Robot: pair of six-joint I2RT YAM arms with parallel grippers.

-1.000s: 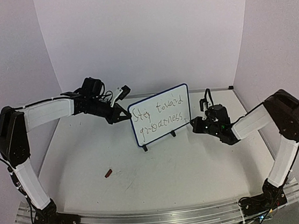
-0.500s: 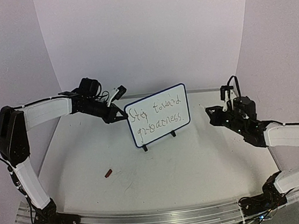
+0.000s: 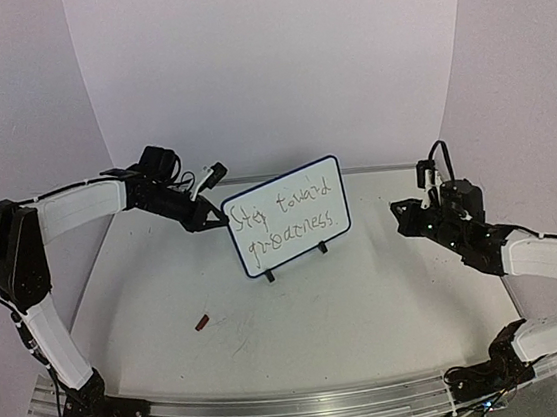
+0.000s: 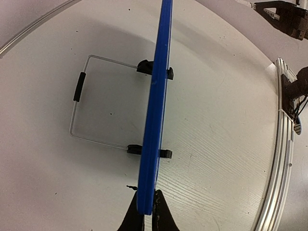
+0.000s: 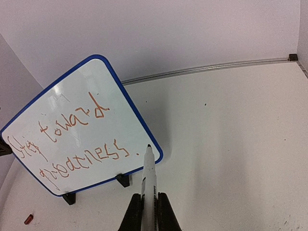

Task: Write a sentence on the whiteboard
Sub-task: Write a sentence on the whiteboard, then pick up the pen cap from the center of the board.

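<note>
The whiteboard (image 3: 321, 177) stands on its two black feet at the middle of the table, blue-framed. The sentence (image 3: 291, 229) runs across it in two lines, "Step toward greatness." My left gripper (image 3: 218, 218) is shut on the board's left edge; in the left wrist view the gripper (image 4: 146, 211) pinches the blue edge of the whiteboard (image 4: 156, 120). My right gripper (image 3: 401, 217) is to the right of the board, apart from it, shut on a marker (image 5: 148, 183). In the right wrist view the marker tip points at the lower right corner of the whiteboard (image 5: 86, 86), with the sentence (image 5: 72, 120) in orange.
A small red cap (image 3: 202, 323) lies on the table in front of the board, left of centre; it also shows in the right wrist view (image 5: 29, 219). A wire stand (image 4: 78, 86) props the board from behind. A metal rail (image 3: 281, 409) runs along the near edge. Walls close the back and sides.
My right arm has pulled back to the right, away from the board, with the marker. My left gripper has shifted the board a little to the left.
</note>
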